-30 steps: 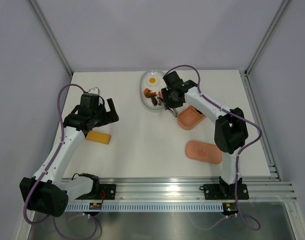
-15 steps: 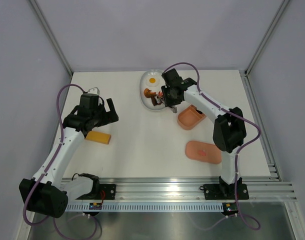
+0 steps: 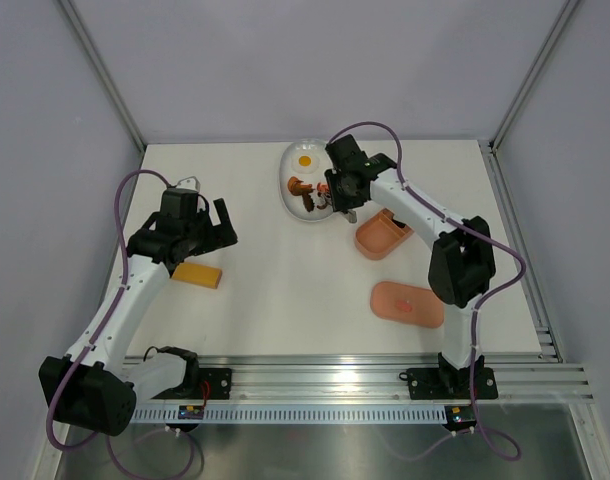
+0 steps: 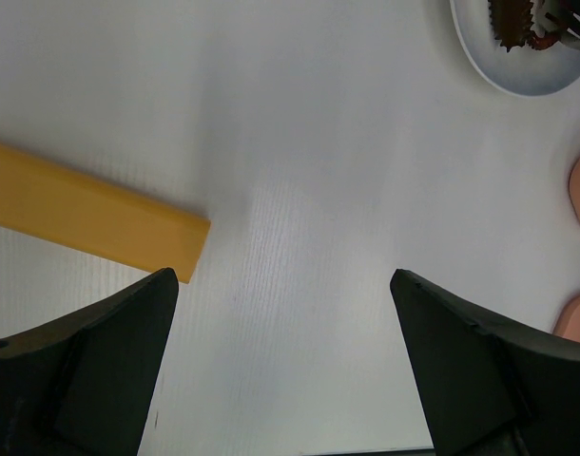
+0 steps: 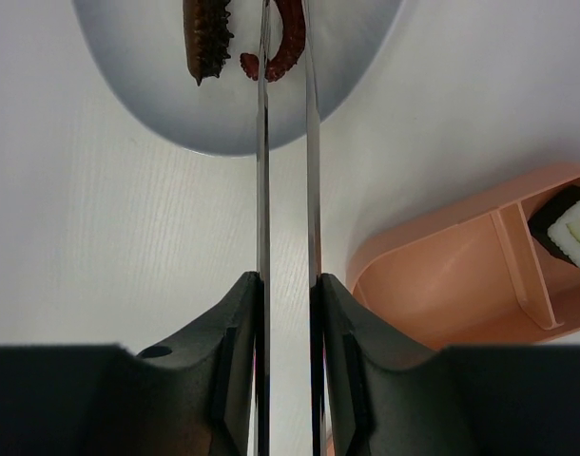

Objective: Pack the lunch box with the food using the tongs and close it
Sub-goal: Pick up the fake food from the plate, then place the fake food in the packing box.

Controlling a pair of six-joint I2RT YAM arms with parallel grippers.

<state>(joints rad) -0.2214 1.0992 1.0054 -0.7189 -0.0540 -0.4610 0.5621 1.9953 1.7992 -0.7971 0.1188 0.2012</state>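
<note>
My right gripper [image 5: 288,280] is shut on the thin silver tongs [image 5: 264,190], whose two arms run nearly parallel out over the white dish [image 5: 157,114]. A reddish curled food piece [image 5: 292,38] sits between the arms near their tips; a brown spiky piece [image 5: 206,38] lies just left of them. The pink lunch box [image 5: 442,275] stands open to the right, with a black-and-white piece [image 5: 568,228] in one compartment. In the top view the box [image 3: 382,236] sits right of the dish [image 3: 290,185], with its lid [image 3: 408,304] nearer. A fried egg [image 3: 305,160] lies on the dish. My left gripper [image 4: 282,275] is open and holds nothing.
A yellow-orange block [image 3: 197,274] lies on the table just in front of my left gripper, also showing at the left of the left wrist view [image 4: 81,223]. The dish's rim [image 4: 518,81] shows at that view's top right.
My right gripper has squeezed the tongs' arms closer together and shifted slightly toward the back over the dish. The left arm has not moved.
</note>
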